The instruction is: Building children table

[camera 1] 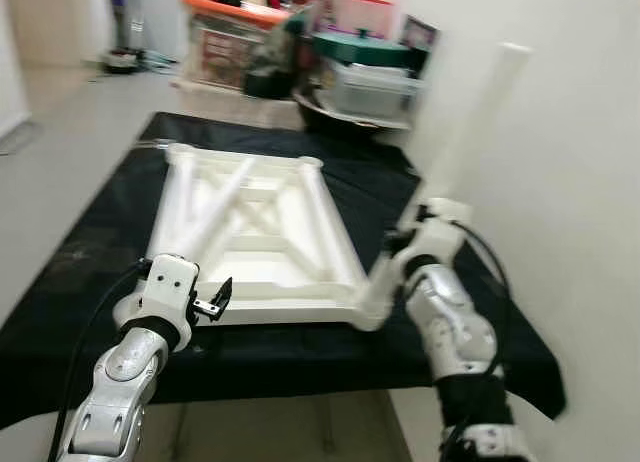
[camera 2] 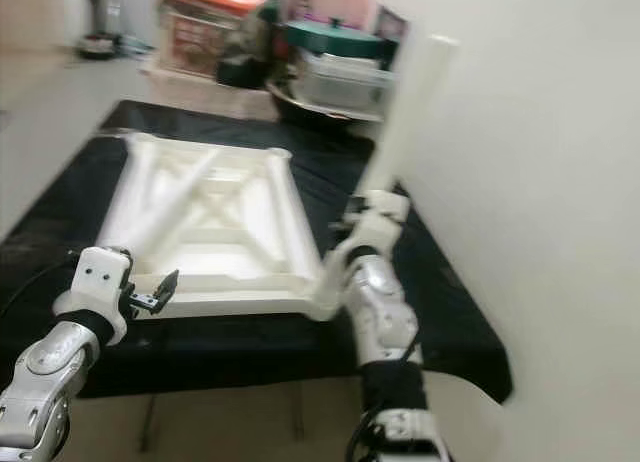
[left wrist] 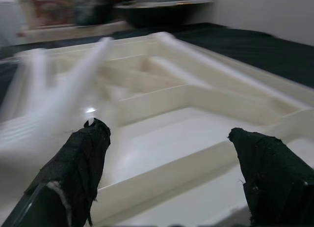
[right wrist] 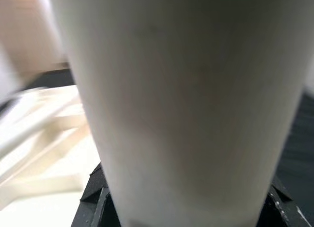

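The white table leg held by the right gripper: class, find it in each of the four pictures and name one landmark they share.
Left eye view: table leg slants up on the right, against the wall.
Right eye view: right of centre, rising from the right gripper.
Left wrist view: I cannot pick it out.
Right wrist view: a pale column very close to the camera.
Shared landmark: the white tabletop, upside down on black cloth.

A lived-in home room: pale floor (camera 1: 70,122), plain white wall (camera 1: 570,132), a tabletop (camera 1: 90,252) under black cloth, and behind it a cluttered heap of storage boxes (camera 1: 235,42), lidded plastic bins (camera 1: 365,77) and household odds.
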Controlling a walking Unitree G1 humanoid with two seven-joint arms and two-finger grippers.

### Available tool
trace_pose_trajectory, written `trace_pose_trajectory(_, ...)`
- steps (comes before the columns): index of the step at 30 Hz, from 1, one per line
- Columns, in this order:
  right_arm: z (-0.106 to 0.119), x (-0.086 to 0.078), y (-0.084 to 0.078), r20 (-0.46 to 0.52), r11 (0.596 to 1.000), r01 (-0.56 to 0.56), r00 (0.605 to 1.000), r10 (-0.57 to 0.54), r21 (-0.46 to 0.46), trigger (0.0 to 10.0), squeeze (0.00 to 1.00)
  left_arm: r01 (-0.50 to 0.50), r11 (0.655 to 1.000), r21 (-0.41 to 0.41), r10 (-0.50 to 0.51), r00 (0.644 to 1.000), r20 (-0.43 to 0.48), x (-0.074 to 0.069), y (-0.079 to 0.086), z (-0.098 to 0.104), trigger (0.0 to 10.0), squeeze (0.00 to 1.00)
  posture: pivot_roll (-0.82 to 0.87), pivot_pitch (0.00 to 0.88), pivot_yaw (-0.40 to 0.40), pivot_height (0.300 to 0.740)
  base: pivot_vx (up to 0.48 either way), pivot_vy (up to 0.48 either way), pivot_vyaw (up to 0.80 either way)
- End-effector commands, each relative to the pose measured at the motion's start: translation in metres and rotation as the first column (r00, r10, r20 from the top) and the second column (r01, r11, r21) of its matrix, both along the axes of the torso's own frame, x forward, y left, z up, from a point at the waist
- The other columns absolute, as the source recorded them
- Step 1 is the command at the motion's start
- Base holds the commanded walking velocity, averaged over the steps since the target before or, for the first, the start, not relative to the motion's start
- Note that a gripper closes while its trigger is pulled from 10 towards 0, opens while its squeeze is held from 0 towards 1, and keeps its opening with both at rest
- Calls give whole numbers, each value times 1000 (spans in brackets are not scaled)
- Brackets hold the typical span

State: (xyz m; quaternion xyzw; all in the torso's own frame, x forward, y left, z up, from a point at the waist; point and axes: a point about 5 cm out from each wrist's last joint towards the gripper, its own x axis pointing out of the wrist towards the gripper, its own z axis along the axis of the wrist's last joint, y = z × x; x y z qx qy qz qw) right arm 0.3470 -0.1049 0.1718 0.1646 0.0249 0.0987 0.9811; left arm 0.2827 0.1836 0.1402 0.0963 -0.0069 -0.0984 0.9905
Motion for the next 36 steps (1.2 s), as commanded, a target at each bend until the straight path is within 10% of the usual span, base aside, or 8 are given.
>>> trace_pose_trajectory(1, -8, -2, 11, -29, 996, -69, 997, 71, 56, 10000, 1000, 13, 1000, -8, -13, 1000, -11, -1, -4, -2, 10000, 0, 136, 0, -189, 740, 0, 0, 0)
trace_pose_trajectory(4, 0, 3, 9, -2, 993, -119, 993, 119, 12, 10000, 976, 13, 1000, -6, -13, 1000, -12, 0, -4, -2, 10000, 0, 136, 0, -190, 740, 0, 0, 0)
trace_pose_trajectory(5, 8, 3, 8, 24, 985, -173, 985, 172, 20, 10000, 0, 14, 1000, -6, -14, 1000, -12, 0, -4, -2, 10000, 0, 136, 0, -190, 740, 0, 0, 0)
trace_pose_trajectory(16, 21, -16, -2, 97, 682, -721, 675, 731, -123, 10000, 0, 17, 1000, -7, -17, 1000, -12, 1, -4, -2, 10000, 0, 135, 0, -191, 740, 0, 0, 0)
trace_pose_trajectory(17, 16, -11, -2, 76, 688, -717, 684, 726, -113, 0, 0, 16, 1000, -7, -17, 1000, -12, 1, -4, -2, 10000, 0, 146, 0, -197, 740, 0, 0, 0)
trace_pose_trajectory(32, -54, 1, -50, -335, 964, 192, 910, -245, -185, 0, 0, 15, 1000, -6, -15, 1000, -14, -1, -4, -2, 10000, 0, 155, 0, -197, 740, 0, 0, 0)
trace_pose_trajectory(34, -47, -6, -27, -314, 989, 61, 944, -100, -131, 10000, 0, 15, 1000, -6, -15, 1000, -14, -2, -3, -2, 10000, 0, 147, 0, -192, 740, 0, 0, 0)
trace_pose_trajectory(36, -35, -7, -15, -240, 994, -4, 971, -22, -109, 10000, 86, 13, 1000, -7, -13, 1000, -14, -2, -3, -2, 10000, 0, 140, 0, -186, 740, 0, 0, 0)
